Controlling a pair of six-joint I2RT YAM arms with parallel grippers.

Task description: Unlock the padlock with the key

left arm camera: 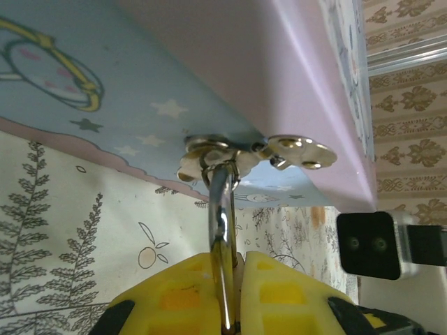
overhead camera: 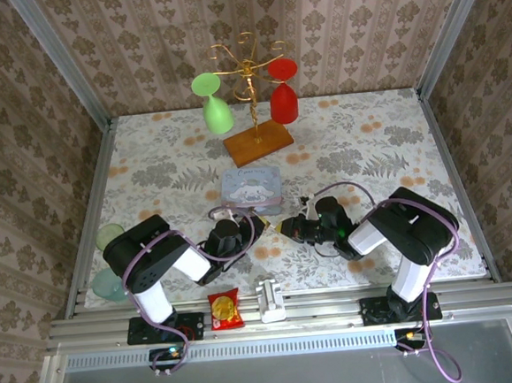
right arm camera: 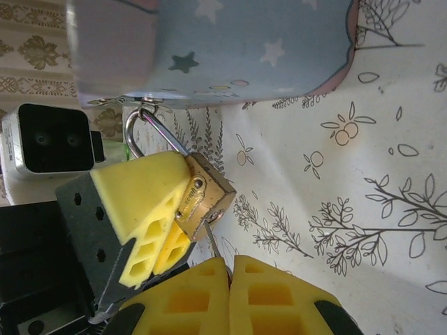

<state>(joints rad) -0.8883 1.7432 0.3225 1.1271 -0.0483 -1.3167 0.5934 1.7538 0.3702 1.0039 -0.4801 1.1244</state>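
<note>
At the tin box [right arm camera: 209,49], padlock [right arm camera: 204,197] in left gripper [left arm camera: 234,286]

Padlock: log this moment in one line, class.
left end effector: shut on padlock | right end effector: shut on key | padlock: hooked on tin box

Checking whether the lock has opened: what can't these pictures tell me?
- The slim metal key: right wrist view, mostly hidden between the right gripper's fingers and the small brass padlock.
- Padlock body: left wrist view, covered by the left gripper's yellow pads.
- Silvery shackle released or not: cannot tell.
</note>
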